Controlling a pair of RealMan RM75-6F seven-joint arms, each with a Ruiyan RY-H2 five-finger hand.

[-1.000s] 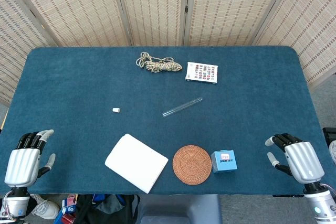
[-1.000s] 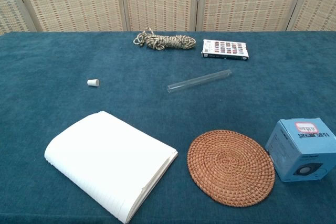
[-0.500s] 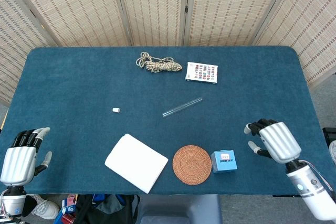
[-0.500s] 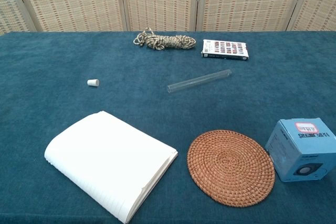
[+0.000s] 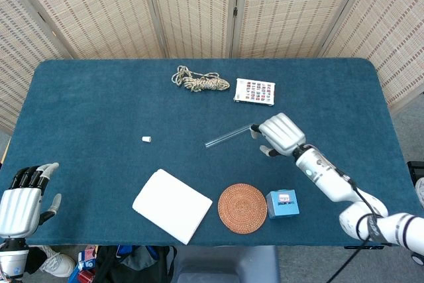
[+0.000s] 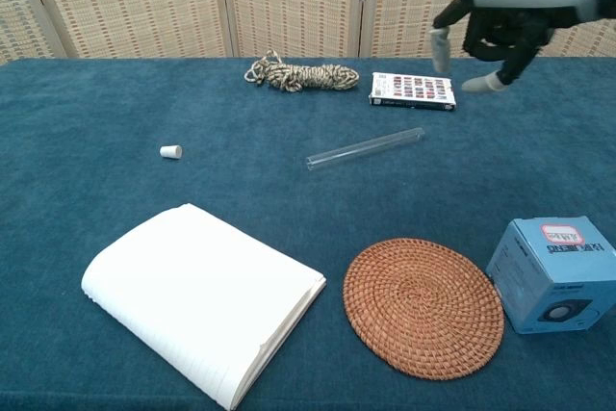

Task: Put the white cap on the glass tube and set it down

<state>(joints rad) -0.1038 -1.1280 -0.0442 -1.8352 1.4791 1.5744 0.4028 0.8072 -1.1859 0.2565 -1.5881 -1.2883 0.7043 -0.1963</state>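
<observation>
The glass tube [image 5: 229, 135] [image 6: 365, 148] lies slantwise on the blue tablecloth near the middle. The small white cap [image 5: 146, 139] [image 6: 170, 151] rests by itself to the tube's left. My right hand [image 5: 279, 133] [image 6: 500, 24] hovers above the tube's right end, fingers apart and holding nothing, clear of the glass. My left hand [image 5: 22, 200] stays at the table's near left corner, fingers spread and empty; the chest view does not show it.
A coil of rope [image 5: 199, 81] and a printed card [image 5: 254, 91] lie at the back. A white notebook, a round woven coaster [image 5: 242, 207] and a blue box [image 5: 283, 203] sit along the near edge.
My right hand has swung from the near right corner up and left to above the tube's right end, entering the chest view. My left hand has drifted slightly left.
</observation>
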